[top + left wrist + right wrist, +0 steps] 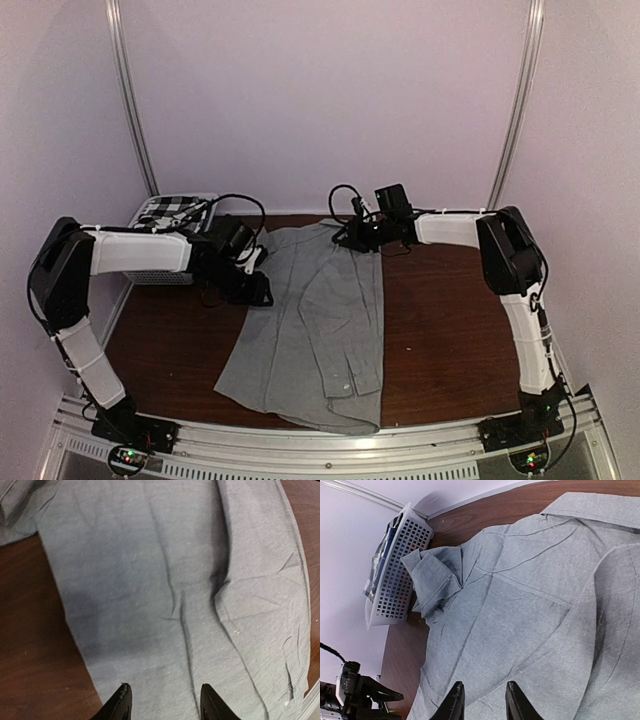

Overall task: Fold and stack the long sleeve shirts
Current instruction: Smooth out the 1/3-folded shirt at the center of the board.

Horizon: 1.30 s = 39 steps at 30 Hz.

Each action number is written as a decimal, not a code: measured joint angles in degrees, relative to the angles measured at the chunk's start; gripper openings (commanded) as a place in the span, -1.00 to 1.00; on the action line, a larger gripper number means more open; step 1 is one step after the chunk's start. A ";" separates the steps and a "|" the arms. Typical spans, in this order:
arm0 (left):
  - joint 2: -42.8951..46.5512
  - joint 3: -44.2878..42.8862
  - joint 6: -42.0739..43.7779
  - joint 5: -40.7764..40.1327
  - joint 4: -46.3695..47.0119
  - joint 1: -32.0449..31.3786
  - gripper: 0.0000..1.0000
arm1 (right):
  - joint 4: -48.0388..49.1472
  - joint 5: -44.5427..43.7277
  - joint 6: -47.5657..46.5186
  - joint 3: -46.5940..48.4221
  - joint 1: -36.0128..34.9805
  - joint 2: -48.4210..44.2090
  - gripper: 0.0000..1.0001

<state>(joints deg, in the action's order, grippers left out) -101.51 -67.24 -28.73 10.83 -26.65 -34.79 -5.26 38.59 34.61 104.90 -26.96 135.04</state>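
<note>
The wooden table [440,330] carries the grey long sleeve shirt [320,320], spread flat at its centre. Its long axis runs from the collar at 12 o'clock to the hem at 6 o'clock, leaning slightly toward 7. Its 3 o'clock side ends in a straight line and looks already turned in, while the 9 o'clock side flares wider. The white slatted basket [160,277] sits at 10 o'clock, holding the black-and-white checked shirt [170,210].

A bunched grey sleeve [435,580] lies at the shirt's 10 o'clock shoulder, just beside the basket.

The left gripper [164,700] hovers over the shirt's 9 o'clock edge. Its jaws are parted, with only flat cloth showing between them and nothing held. The right gripper [482,700] hangs by the collar at 12 o'clock, its jaws a little apart and likewise empty.

The unfolded side and sleeve lie at 9 to 10 o'clock, so the left arm is nearer. The likely next fold carries that edge toward 3 o'clock, across the long axis.
</note>
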 measured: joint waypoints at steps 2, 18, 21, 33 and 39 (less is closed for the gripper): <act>2.99 4.00 -0.76 -1.42 -0.28 0.17 -0.05 | 1.42 0.09 0.04 -1.90 -0.76 -1.42 -0.41; 23.34 28.09 -13.25 -5.51 -2.32 -4.13 0.02 | 4.13 0.39 0.13 -0.76 0.44 6.51 -0.46; 25.18 29.46 -16.04 -6.32 -3.23 -6.62 0.02 | 3.58 0.31 -0.46 -0.50 1.16 6.51 -0.45; 26.67 33.16 -26.40 -9.14 -6.05 -18.14 -0.36 | -2.58 -0.33 -5.92 5.77 6.14 8.94 -0.45; 24.96 32.35 -30.47 -10.08 -6.40 -23.56 -0.98 | -4.79 -0.92 -8.39 7.58 6.58 9.55 -0.44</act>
<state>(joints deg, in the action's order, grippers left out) -76.55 -34.89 -59.20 0.75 -33.06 -58.35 -10.04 37.67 26.22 112.49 -20.38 144.59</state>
